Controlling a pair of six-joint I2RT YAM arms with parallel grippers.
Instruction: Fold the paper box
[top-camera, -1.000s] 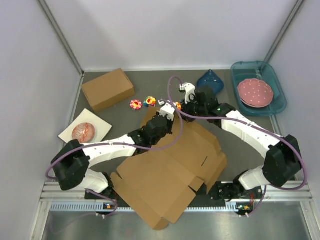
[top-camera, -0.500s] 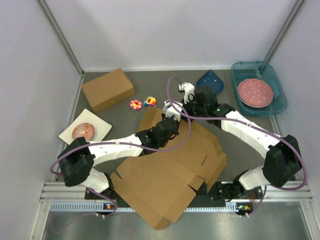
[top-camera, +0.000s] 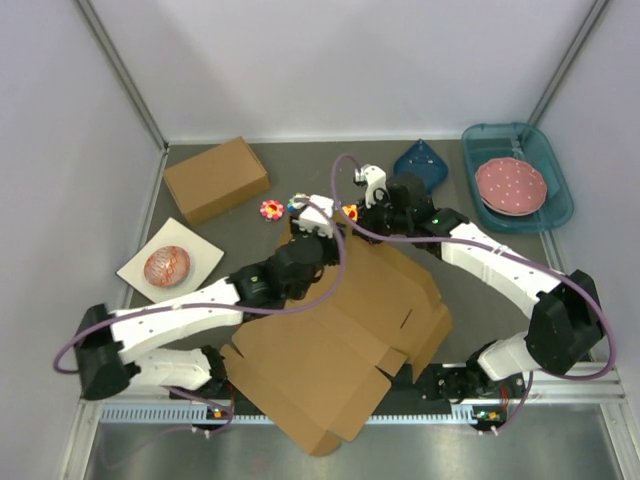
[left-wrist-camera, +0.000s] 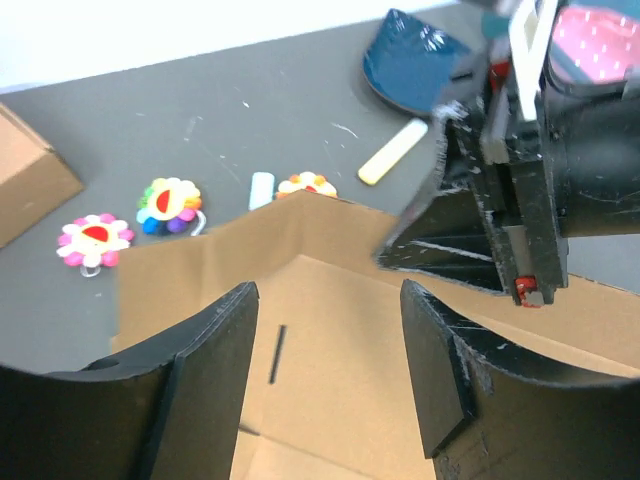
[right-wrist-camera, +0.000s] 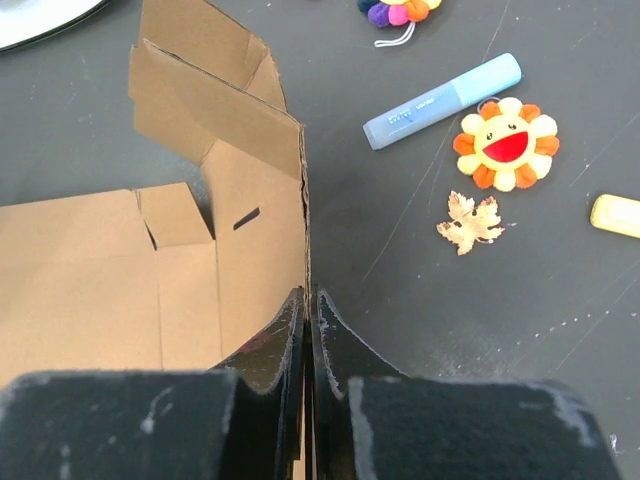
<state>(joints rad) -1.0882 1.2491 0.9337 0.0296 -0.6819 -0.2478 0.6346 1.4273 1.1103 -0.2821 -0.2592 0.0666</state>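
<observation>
- The paper box lies on the dark table in the centre-near zone, between the two arms. It is a large brown die-cut sheet, partly formed.
- The near part of the box is flat and reaches over the table's front rail. The far part is raised, with upright walls and flaps meeting at a corner.
- The left gripper hangs just above that raised far corner. Its jaws stand wide apart and nothing is between them. A short slit in the panel shows between the black fingers.
- The right gripper sits at the far right of the box. Its jaws are pressed together on the thin top edge of an upright wall, which runs straight in between the fingertips.
- In the left wrist view, the two grippers are close, with the right one just beside and to the right of the left jaws.
- A deeper ready-made cardboard box stands at the far left, well apart from the sheet.
- A white square plate at the left carries a round, red-patterned item; its kind cannot be told.
- A teal tray at the far right holds a pink dotted plate.
- A dark blue dish sits near the far edge.
- Small items lie beyond the box: a pink flower toy, a rainbow flower toy, an orange smiling flower, a light blue marker, a yellow stick and a tan leaf.
</observation>
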